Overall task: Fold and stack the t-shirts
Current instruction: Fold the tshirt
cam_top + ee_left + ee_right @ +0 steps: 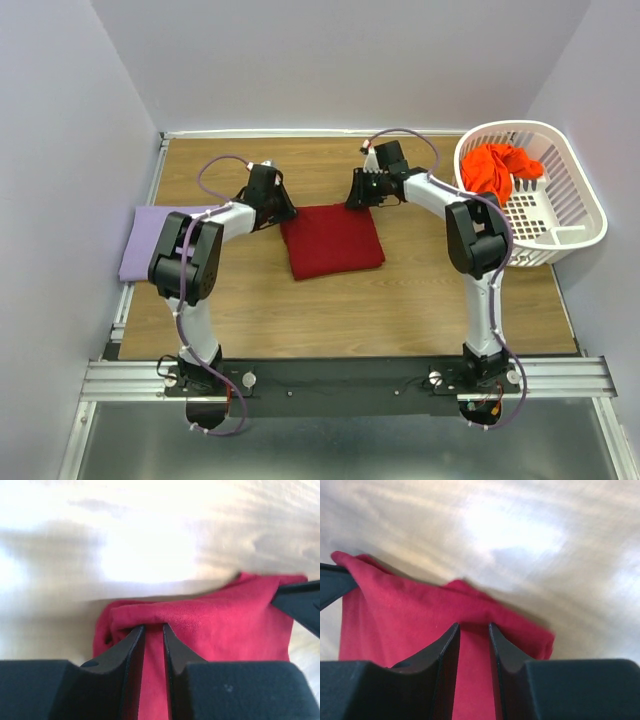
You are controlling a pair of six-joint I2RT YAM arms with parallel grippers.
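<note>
A wood-grain worktop (pixel 400 300) is closed in by pale walls on three sides. At its right edge stands a white plastic lattice laundry basket (pixel 545 215) with a bright orange-red cloth t-shirt (pixel 495 168) crumpled in its far end. At the left edge lies a pale lavender-purple cloth t-shirt (pixel 145 240), folded flat. The left arm's elbow covers its right part and its left side overhangs the worktop's border.

Between them, in the middle of the worktop and well apart from both, rests a crimson t-shirt (pixel 335 242) of soft cloth, folded into a thick rectangle. Its long axis runs left to right, with the right end turned slightly toward the far wall.

Both arms reach in over its far edge, one at each far corner. The left gripper (pixel 153 628) has its jaws drawn to a narrow slit filled with crimson cloth, pinching a bunched fold at the far left corner. The right gripper (pixel 474 626) is likewise nearly closed on the hem at the far right corner.

In the top view the gripper bodies hide the pinched corners. In both wrist views the worktop beyond is washed out by glare and blurred, and the shirt's near half is cut off behind the fingers.
</note>
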